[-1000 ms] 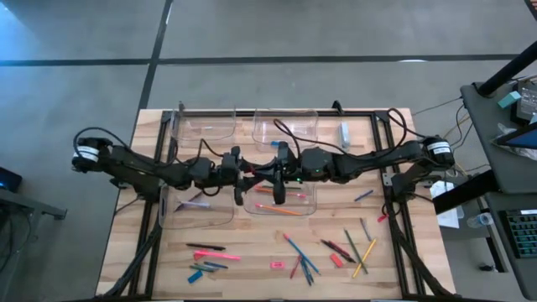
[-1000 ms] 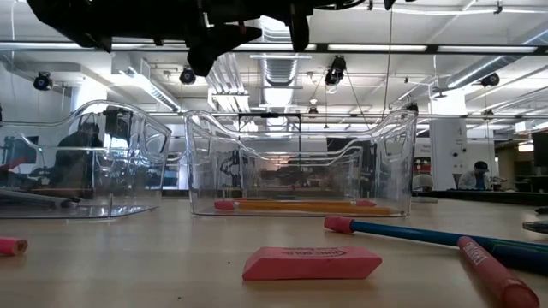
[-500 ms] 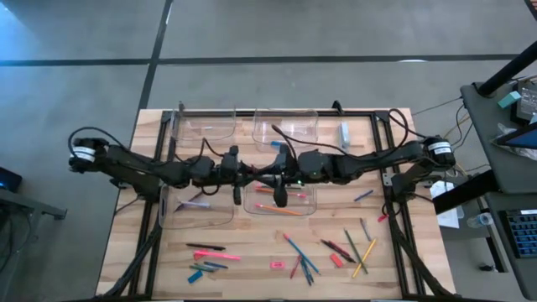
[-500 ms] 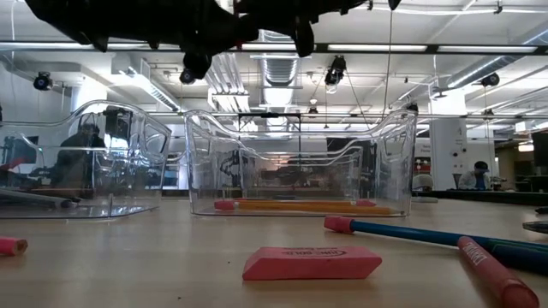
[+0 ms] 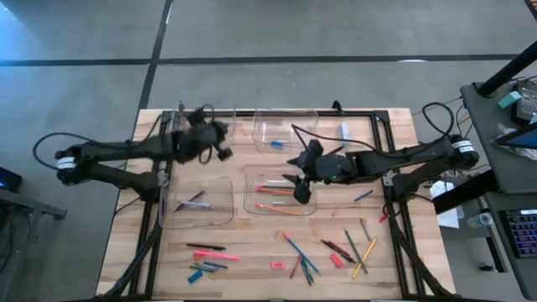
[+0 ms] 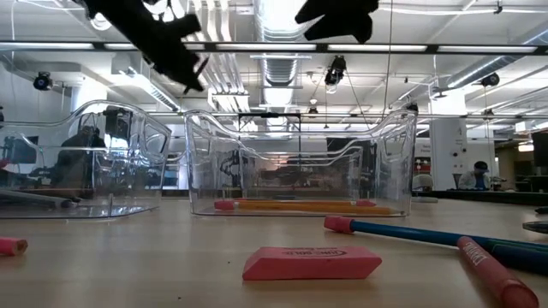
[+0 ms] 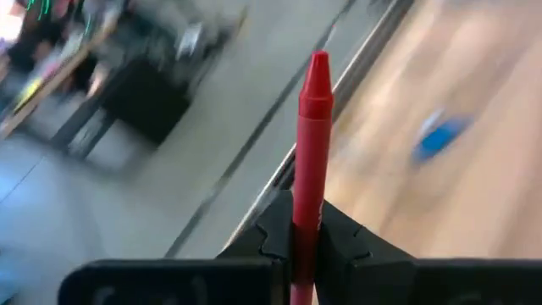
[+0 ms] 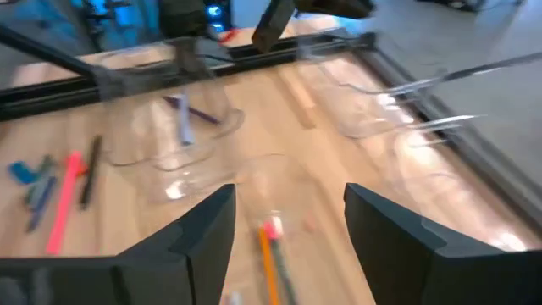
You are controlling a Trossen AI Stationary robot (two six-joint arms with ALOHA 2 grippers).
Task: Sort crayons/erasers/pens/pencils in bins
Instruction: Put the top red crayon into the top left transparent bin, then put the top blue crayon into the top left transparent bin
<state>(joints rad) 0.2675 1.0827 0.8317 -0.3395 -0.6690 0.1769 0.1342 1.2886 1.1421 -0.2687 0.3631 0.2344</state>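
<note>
Four clear bins stand mid-table: far left point(image 5: 205, 124), far right point(image 5: 285, 126), near left point(image 5: 197, 201) and near right point(image 5: 281, 193). My left gripper point(image 5: 220, 144) hovers by the far left bin's near right corner, shut on a red crayon point(image 7: 315, 110). My right gripper point(image 5: 299, 180) hangs open over the near right bin, which holds orange pencils point(image 5: 277, 207). A purple pen point(image 5: 195, 200) lies in the near left bin. A blue and white eraser lies in the far right bin. My left gripper pinches the red crayon's lower shaft point(image 7: 303, 229) between its two fingers. The crayon runs along the fingers, and its pointed end point(image 7: 318, 61) sticks out well past the fingertips. It is lifted clear of the table and the bins.
Loose pens, pencils, crayons and erasers lie along the near edge, at left point(image 5: 210, 256) and at right point(image 5: 336, 250). A pink eraser point(image 6: 310, 263) lies closest to the low camera. A pale oblong item point(image 5: 344, 132) sits at the far right. A black frame point(image 5: 390, 180) borders the table.
The two grippers, close together over the near bins a second ago, have parted. My left gripper has swung toward the table's far left and turned, ending by the far left bin. My right gripper has drawn back toward the right edge over the near right bin.
</note>
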